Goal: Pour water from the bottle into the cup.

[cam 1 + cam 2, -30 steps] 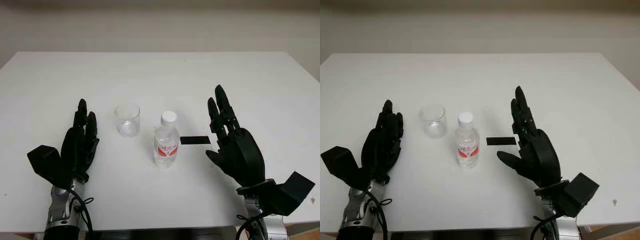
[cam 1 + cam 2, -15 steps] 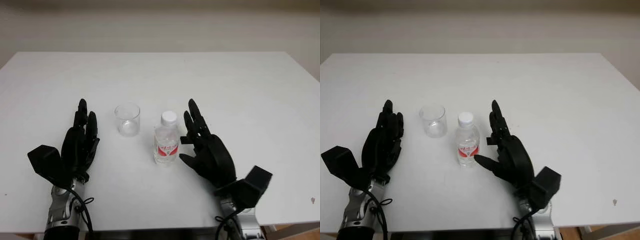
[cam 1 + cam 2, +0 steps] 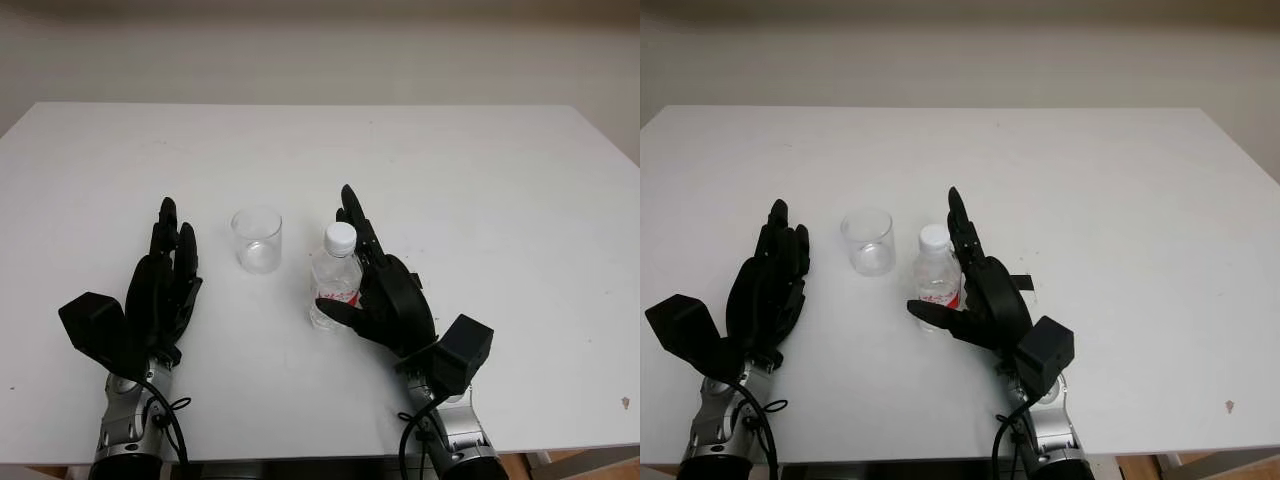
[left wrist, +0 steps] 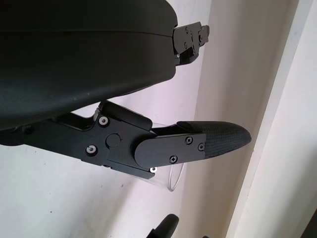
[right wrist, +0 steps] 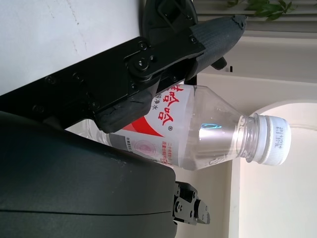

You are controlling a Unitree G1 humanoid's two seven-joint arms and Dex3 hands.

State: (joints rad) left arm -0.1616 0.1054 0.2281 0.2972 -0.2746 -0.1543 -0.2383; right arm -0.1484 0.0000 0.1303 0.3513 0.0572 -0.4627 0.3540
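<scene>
The bottle (image 3: 335,280) stands upright near the centre of the white worktop (image 3: 480,180), its white cap (image 3: 340,236) screwed on. The clear cup (image 3: 257,240) stands upright just to its left and slightly farther away, apart from it.

I have the right hand (image 3: 385,290) placed against the bottle's right side. In the right wrist view, one finger (image 5: 148,64) crosses the red label and the palm shell sits against the bottle body. The thumb reaches round the near side at label height. I judge the hand to be cupping the bottle without a firm grip, so I treat it as not yet closed.

The left hand (image 3: 160,295) is open, held still just above the worktop left of the cup and holding nothing.

Procedure for this step, as I judge it:
- Centre the grasp on the labelled section, below the shoulder, so the bottle does not pivot.
- Close the fingers gradually; thin plastic will likely buckle under excess force.
- Keep the bottle vertical while closing, since a sideways push could slide it into the cup.
- Note the cap is on; pouring cannot proceed until it is removed.
</scene>
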